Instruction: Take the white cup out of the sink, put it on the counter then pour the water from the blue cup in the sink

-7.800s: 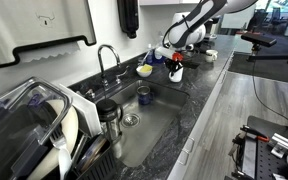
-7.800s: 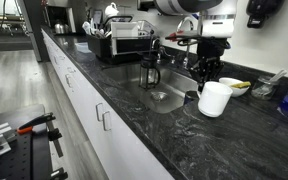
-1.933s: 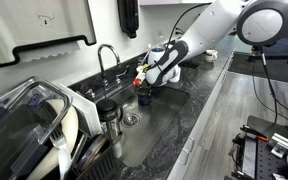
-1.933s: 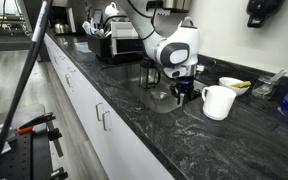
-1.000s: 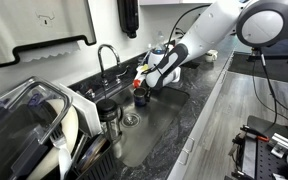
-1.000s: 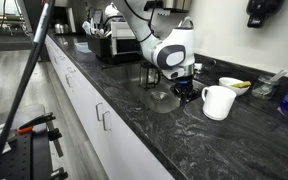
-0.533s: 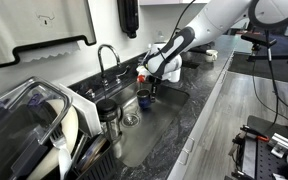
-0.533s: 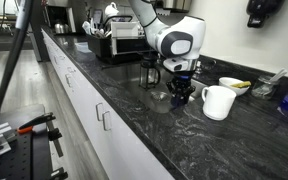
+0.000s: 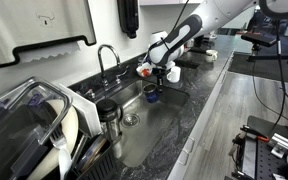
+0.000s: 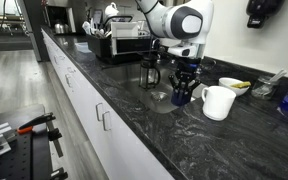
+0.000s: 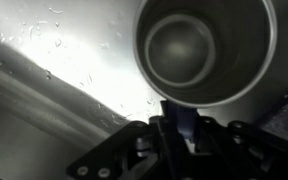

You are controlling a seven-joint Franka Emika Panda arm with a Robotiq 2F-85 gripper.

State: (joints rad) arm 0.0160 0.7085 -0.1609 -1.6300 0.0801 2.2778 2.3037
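My gripper [image 9: 155,80] is shut on the handle of the blue cup [image 9: 151,95] and holds it upright, hanging over the far end of the sink [image 9: 156,128]. In an exterior view the gripper [image 10: 185,76] and the blue cup [image 10: 182,94] are just left of the white cup [image 10: 216,101], which stands upright on the counter [image 10: 209,145]. In the wrist view the cup's open mouth [image 11: 205,45] fills the upper right. My gripper [image 11: 179,120] pinches its handle, and the steel sink [image 11: 44,70] lies below. I cannot tell whether there is water inside.
A curved tap [image 9: 106,58] and a white bowl [image 9: 144,70] stand behind the sink. A clear jar with a black lid [image 9: 109,120] stands in the basin near the drain [image 9: 131,119]. A dish rack [image 9: 34,130] holds plates at the near end.
My gripper has risen from low in the sink with the blue cup in its grip. The cup now hangs higher above the basin. The white cup has shifted slightly.
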